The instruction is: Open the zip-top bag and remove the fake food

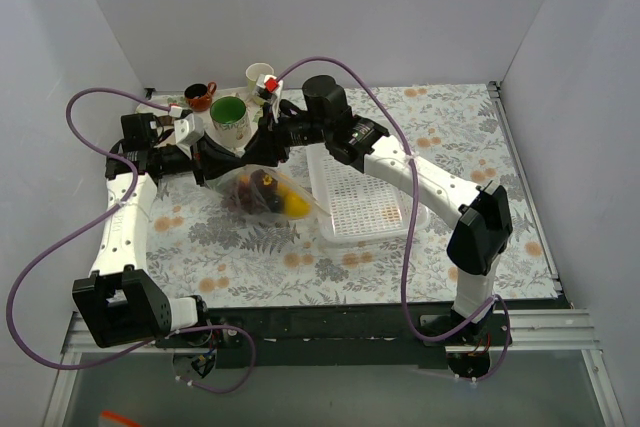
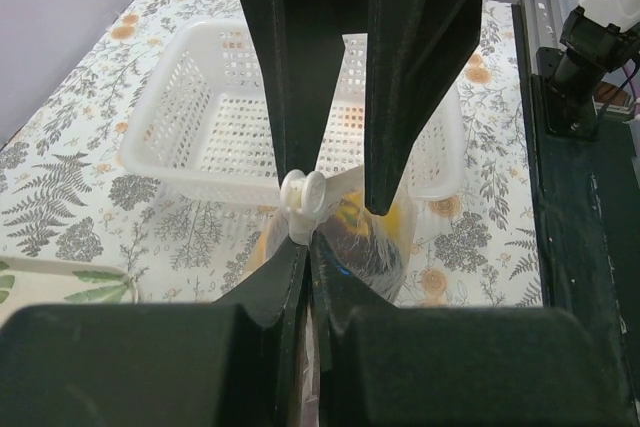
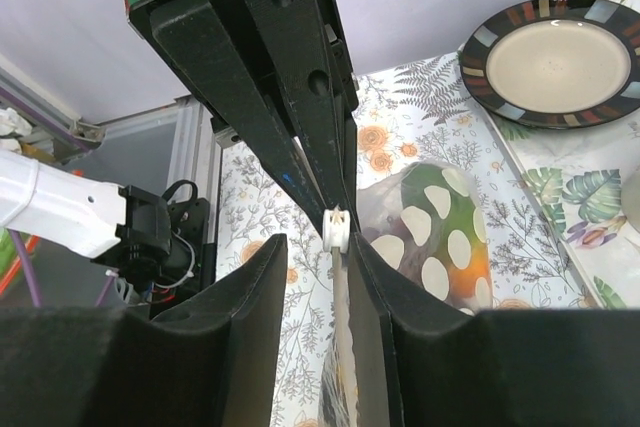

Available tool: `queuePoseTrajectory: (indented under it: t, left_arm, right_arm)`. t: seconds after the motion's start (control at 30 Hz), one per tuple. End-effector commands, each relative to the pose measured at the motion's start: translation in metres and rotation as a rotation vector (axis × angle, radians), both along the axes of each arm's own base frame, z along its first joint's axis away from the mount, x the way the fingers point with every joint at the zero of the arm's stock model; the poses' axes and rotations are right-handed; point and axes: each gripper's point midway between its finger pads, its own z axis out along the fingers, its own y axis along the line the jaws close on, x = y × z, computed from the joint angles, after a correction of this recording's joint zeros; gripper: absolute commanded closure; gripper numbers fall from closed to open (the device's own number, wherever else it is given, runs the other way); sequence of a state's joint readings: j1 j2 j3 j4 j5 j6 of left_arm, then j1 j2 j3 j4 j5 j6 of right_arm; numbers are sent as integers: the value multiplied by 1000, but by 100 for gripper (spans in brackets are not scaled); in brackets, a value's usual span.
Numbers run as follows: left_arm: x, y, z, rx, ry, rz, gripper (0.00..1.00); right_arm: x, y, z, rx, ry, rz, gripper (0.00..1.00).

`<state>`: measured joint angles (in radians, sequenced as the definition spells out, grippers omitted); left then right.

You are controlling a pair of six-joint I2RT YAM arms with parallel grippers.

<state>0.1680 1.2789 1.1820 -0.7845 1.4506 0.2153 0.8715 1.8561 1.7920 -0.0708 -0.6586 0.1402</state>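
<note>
A fern-and-flower cloth covers the table [image 1: 470, 147], with plain white walls on three sides. My left gripper [image 2: 305, 247] has its fingers pressed together, clamped on the top edge of the zip-top bag [image 1: 262, 192]; the clear film is pinched between them just under the white slider [image 2: 303, 197]. My right gripper [image 3: 315, 247] comes in from the opposite side with its fingers apart. The bag's top strip runs up through the gap, and one finger touches the slider. The bag's dotted body sags below my two grippers near the middle of the table, left of the white perforated basket [image 2: 180, 117]. Inside it sit the yellow lemon [image 1: 295, 205] and a dark purple piece [image 1: 262, 185]. Near the far edge, left of centre, stand a green-lined mug [image 1: 230, 117], a small brown cup [image 1: 200, 97] and a white paper cup [image 1: 258, 75]. A striped-rim plate [image 3: 555, 62] shows in my right wrist view.
</note>
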Motion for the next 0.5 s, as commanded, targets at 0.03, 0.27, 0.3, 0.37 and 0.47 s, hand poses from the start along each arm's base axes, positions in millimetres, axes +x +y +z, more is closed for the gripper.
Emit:
queuePoseTrajectory:
  t: [0.03, 0.27, 0.3, 0.37, 0.47]
  left_arm:
    - [-6, -1, 10, 1, -38, -3, 100]
    - [-5, 0, 5, 15, -34, 11, 100]
    - [-5, 0, 5, 14, -32, 9, 100]
    - [-3, 1, 6, 17, -38, 14, 100]
    - [0, 1, 9, 15, -39, 19, 100]
  right_arm:
    - [3, 9, 26, 73, -33, 22, 64]
    - [3, 12, 28, 77, -26, 34, 99]
    - [4, 11, 26, 69, -25, 31, 99]
    - [3, 10, 24, 61, -26, 30, 99]
    - [3, 6, 19, 43, -29, 22, 99]
